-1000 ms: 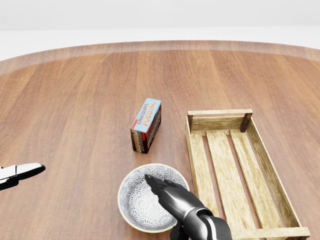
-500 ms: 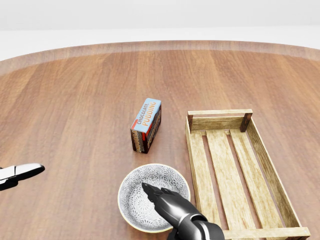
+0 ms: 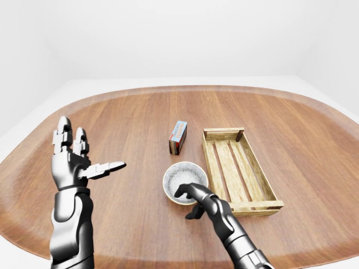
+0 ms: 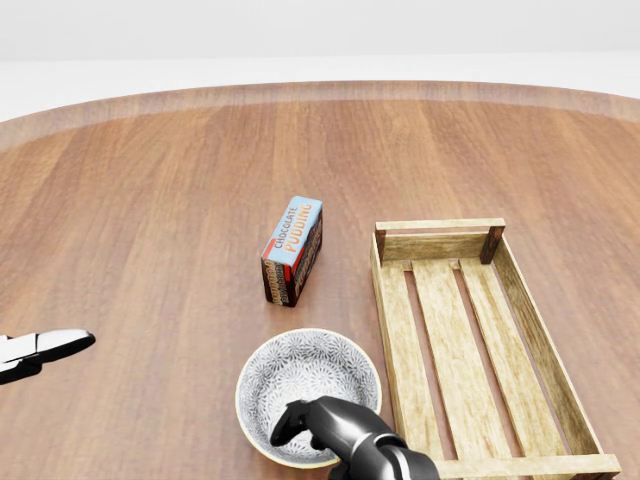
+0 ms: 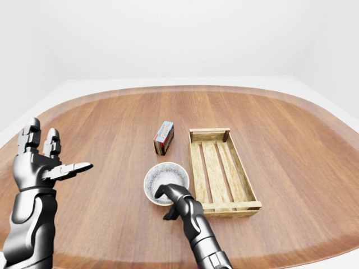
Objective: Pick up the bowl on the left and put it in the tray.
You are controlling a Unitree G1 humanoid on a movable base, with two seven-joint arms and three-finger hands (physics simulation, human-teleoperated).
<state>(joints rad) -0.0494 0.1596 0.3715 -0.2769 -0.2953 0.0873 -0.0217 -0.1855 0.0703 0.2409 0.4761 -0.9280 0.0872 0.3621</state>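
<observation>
The patterned grey bowl sits on the wooden table, just left of the slatted wooden tray. My right hand comes up from the bottom of the views. Its fingers curl down over the bowl's near rim into the bowl, and the thumb sits outside below the rim. The bowl rests on the table. My left hand is held up open at the far left, well away from the bowl, holding nothing.
A chocolate pudding box stands on its long edge above the bowl and left of the tray's top end. The tray holds nothing. The round table's edge curves across the top of the views.
My right hand's fingers, stretched flat over the bowl a second ago, have pulled back and curled down over its near rim. Bowl, box, tray and left hand have stayed put.
</observation>
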